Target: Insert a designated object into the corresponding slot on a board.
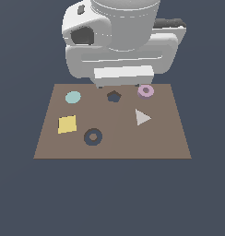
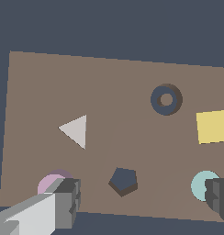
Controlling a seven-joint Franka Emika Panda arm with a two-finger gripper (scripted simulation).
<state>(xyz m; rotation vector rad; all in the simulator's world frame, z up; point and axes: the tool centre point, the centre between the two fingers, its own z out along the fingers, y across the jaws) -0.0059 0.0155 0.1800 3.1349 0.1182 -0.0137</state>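
Ring [image 1: 145, 91], far right on board [image 1: 169, 138]: likely light, rigid; pinch across outer rim. End effector [image 2: 141, 202] spread, empty.

A cyan disc [image 1: 73, 97], yellow square [image 1: 67, 124], pale triangle [image 1: 142, 117] and dark pentagon recess [image 1: 114, 96].

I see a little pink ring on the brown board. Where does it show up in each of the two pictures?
Exterior view: the ring lies near the board's far edge, toward the exterior view's right, just below the robot's body.
Wrist view: the ring is near a board corner, partly hidden behind one claw finger.
Shared landmark: the white triangle is the ring's nearest neighbour in both.
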